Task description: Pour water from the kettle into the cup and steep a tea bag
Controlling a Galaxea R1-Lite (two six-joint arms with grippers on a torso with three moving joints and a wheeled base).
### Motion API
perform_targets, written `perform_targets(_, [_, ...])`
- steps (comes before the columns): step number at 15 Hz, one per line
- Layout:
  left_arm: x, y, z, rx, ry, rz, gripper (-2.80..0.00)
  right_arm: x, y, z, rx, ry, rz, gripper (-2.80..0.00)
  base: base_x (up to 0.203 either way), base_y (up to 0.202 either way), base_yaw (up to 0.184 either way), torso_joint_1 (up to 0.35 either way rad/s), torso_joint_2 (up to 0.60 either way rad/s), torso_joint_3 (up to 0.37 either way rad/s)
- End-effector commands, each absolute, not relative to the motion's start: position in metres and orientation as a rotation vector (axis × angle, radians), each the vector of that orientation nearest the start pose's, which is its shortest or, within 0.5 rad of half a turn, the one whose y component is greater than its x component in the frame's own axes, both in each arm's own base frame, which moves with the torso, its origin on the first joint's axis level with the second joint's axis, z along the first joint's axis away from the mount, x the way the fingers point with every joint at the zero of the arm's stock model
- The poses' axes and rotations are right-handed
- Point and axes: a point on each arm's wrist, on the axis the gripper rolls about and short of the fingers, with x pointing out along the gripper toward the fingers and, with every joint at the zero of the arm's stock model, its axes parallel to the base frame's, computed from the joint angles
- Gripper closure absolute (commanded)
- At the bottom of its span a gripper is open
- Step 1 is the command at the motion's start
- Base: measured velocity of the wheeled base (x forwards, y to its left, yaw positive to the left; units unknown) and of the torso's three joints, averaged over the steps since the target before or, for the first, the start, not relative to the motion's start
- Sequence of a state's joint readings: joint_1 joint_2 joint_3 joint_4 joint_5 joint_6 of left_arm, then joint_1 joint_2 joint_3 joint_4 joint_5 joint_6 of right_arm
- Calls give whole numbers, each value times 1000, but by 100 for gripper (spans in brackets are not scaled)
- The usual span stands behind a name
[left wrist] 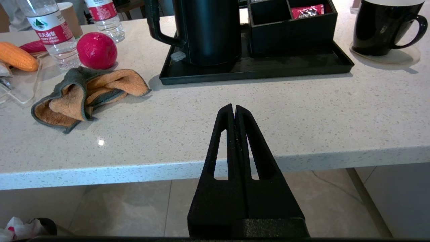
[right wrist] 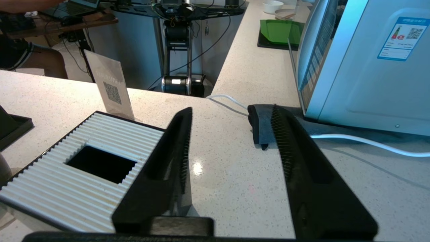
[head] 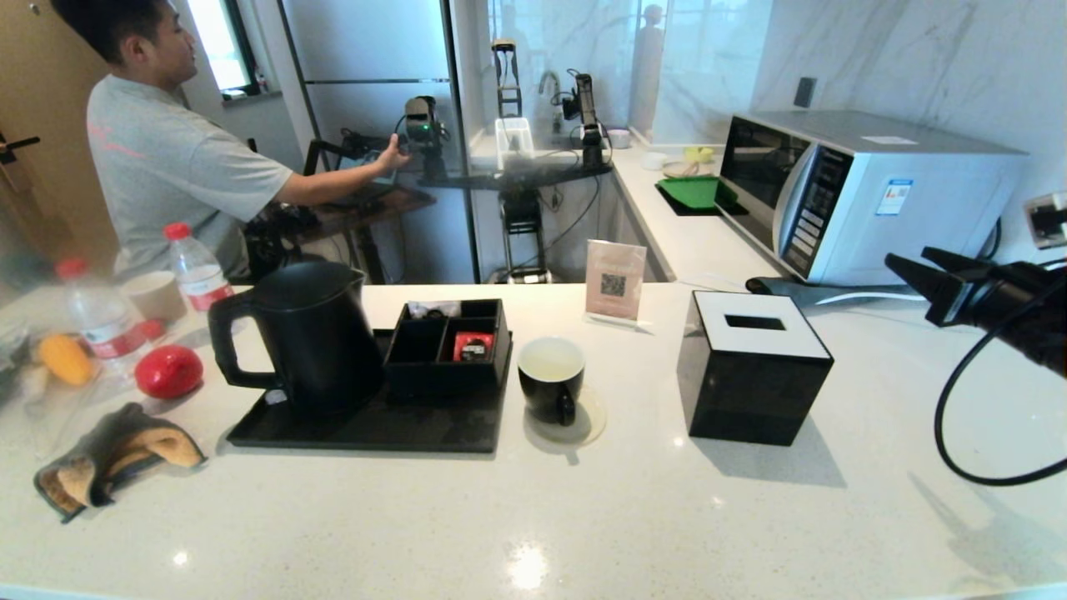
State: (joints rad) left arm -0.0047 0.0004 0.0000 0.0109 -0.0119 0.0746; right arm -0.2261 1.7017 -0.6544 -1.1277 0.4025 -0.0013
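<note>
Jaws of the right gripper (right wrist: 231,134) stand apart with nothing between them, only bare countertop (right wrist: 235,188) under the gap. Right gripper raised over the counter's right end, in front of the microwave (head: 867,196); a black tissue box (head: 754,367) with a ribbed white top sits between it and the task's things. Left gripper (left wrist: 234,109) parked just above counter height at the counter's near edge, fingers pressed together, holding nothing.

Near to far from that edge:
- Grey-and-orange cloth (left wrist: 87,94), crumpled, near the left end.
- Black tray (left wrist: 255,67), left of centre. The kettle (head: 304,333) stands upright on its left half: tall, matte black, flat lid on, loop handle toward the counter's left end. A black divided organizer (head: 450,342) sits just right of the kettle on the same tray, a red packet (head: 473,346) in one compartment.
- The cup (head: 552,379), just off the tray's right edge on a pale coaster (head: 588,421): short black mug, white inside, handle toward the near edge. Well apart from both grippers.
- Red ball (head: 168,371), corn cob (head: 65,358), two red-capped water bottles (head: 196,267) and a paper cup (head: 154,296) at the far left.
- QR sign (head: 615,279) at the far edge.

Tea bag: cannot pick it out.
</note>
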Motion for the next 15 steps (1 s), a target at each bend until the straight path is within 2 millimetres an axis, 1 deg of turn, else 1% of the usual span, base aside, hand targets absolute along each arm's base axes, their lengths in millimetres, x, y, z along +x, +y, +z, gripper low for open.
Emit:
perform_targets(1, [-23, 0, 74, 75, 10, -17, 0, 276, -57, 196, -33, -91, 170, 0, 0, 0, 0, 0, 0, 0])
perform_targets(6, [-23, 0, 74, 75, 10, -17, 0, 255, -57, 198, -37, -97, 149, 0, 0, 0, 0, 0, 0, 0])
perform_targets(10, [-23, 0, 75, 75, 9, -17, 0, 233, -53, 199, -32, -100, 76, 0, 0, 0, 0, 0, 0, 0])
perform_targets(15, [-23, 0, 74, 75, 10, -17, 0, 197, -44, 198, -13, -110, 72, 0, 0, 0, 0, 0, 0, 0])
